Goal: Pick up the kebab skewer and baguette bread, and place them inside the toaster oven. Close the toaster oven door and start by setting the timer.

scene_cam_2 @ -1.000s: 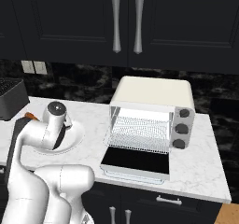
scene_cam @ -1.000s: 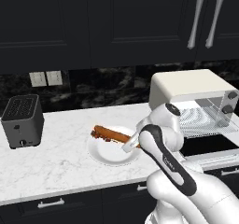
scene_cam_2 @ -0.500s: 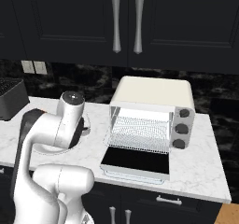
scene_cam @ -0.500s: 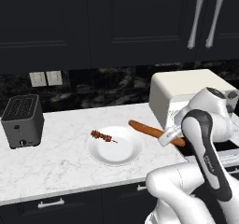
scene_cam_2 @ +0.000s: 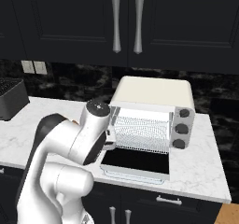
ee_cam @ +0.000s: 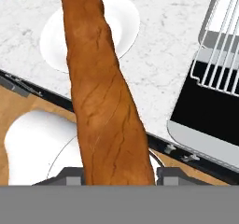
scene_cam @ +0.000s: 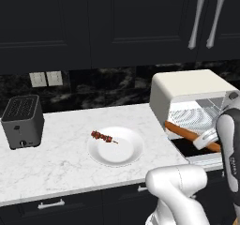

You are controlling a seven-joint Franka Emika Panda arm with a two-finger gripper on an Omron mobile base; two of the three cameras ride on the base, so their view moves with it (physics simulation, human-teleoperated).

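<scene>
My gripper (scene_cam: 207, 138) is shut on the baguette bread (scene_cam: 185, 133), a long orange-brown loaf held in the air just in front of the toaster oven (scene_cam: 187, 90). In the hand view the baguette bread (ee_cam: 100, 92) runs up from between my fingertips (ee_cam: 70, 176). The toaster oven door (scene_cam_2: 135, 164) lies open and flat, with the wire rack (scene_cam_2: 140, 132) bare inside. The kebab skewer (scene_cam: 104, 137) lies on the white plate (scene_cam: 126, 151). In the right base view my arm hides most of the gripper and the loaf.
A black slot toaster (scene_cam: 22, 121) stands at the left end of the marble counter (scene_cam: 56, 158). Three dark knobs (scene_cam_2: 179, 127) sit on the oven's right side. Dark cabinets hang above. The counter's front edge (ee_cam: 28, 85) crosses the hand view below the plate (ee_cam: 126, 22).
My arm has swung right from the plate to the oven front, carrying the baguette with it. The skewer stays on the plate.
</scene>
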